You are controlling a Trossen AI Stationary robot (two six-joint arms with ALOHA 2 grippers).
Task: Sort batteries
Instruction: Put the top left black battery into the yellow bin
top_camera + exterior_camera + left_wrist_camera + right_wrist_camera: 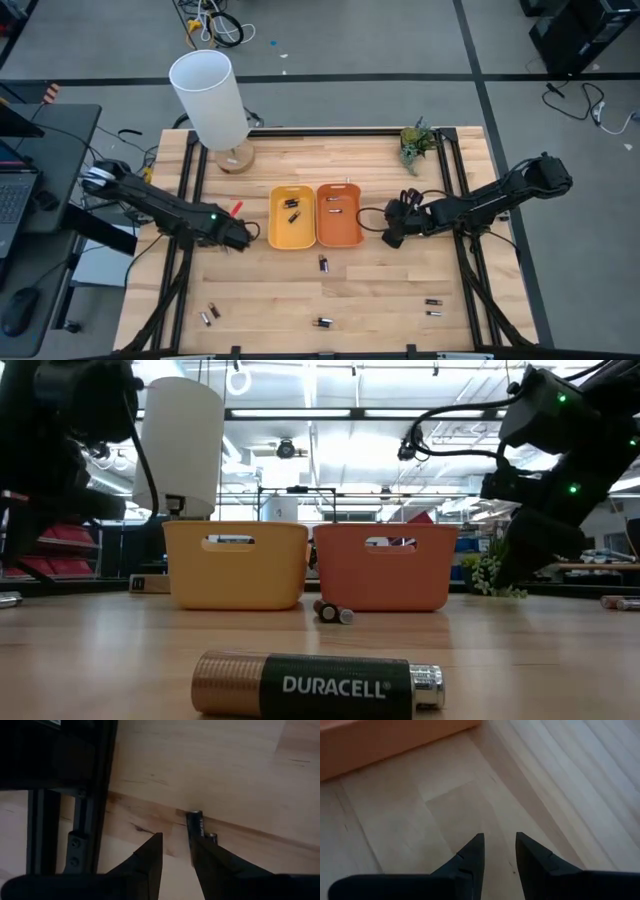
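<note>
Arms either side of the trays, left one moving, right one nearly still, nothing held.

Left gripper [243, 237] sits just left of the yellow tray [277, 240]; wrist cam shows fingers [150, 857] apart by a narrow gap, empty, a pair of batteries at the right finger, one edging into the gap. Right gripper [390, 232] just right of the orange tray [353, 238]; same narrow gap, empty, only tabletop under it.

Batteries: a few already in each tray. Loose ones on the near half of the table [260, 300]:
- pair [323, 264] just near of the seam between trays, long axes running near-far
- one [321, 323] at near centre, lying roughly left-right; this is the Duracell [318, 685] filling the low view
- pair [210, 315] near-left
- pair [432, 307] near-right, lying left-right

Key relation: the centre pair by the trays lies toward the near side from both grippers, abt midway, maybe slightly closer to the right one. Its axis is near-far, so I'd judge the fingers need to close left-right across it. Near-left pair is the left arm's job, near-right pair the right arm's.
</note>
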